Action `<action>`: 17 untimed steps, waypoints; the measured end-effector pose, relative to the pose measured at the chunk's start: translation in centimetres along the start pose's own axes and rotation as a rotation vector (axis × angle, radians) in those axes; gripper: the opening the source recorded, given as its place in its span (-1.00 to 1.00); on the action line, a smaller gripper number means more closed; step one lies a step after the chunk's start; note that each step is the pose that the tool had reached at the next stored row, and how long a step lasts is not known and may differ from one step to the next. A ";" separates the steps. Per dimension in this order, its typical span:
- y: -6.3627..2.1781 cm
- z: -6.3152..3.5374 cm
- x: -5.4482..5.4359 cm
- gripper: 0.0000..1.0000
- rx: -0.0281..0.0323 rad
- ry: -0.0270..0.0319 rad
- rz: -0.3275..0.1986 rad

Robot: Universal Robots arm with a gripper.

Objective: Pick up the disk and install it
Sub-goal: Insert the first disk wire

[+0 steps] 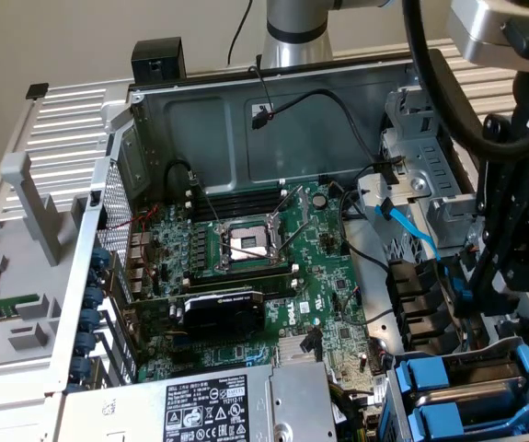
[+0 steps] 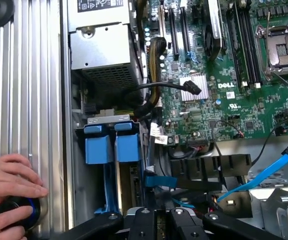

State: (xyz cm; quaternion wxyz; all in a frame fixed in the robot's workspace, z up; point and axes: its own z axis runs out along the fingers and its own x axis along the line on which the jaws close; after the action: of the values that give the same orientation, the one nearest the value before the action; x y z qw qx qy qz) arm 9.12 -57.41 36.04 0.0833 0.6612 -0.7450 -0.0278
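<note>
Exterior view: at the right of the frame, the claw point(image 1: 480, 293) is empty.

Blue drive carriers point(image 2: 127, 147), green motherboard point(image 2: 234, 107)

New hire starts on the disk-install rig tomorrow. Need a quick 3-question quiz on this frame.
1. True or false: a person's hand rests on a black knob with a blue ring.
2. The CPU socket on the motherboard is: A) bare, with no cooler; B) under a cooler; C) buried in cables.
3. Fill in: the loose flat cable beside the metal drive cage is coloured ____.

Key: 1 true; 2 A; 3 blue.
</note>
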 end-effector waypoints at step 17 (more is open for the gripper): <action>0.22 0.29 1.5 -0.67 -0.0035 -0.0076 0.034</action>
State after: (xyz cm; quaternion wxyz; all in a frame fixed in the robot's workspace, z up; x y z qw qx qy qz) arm 8.69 -58.87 35.92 0.0821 0.6482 -0.7565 -0.0302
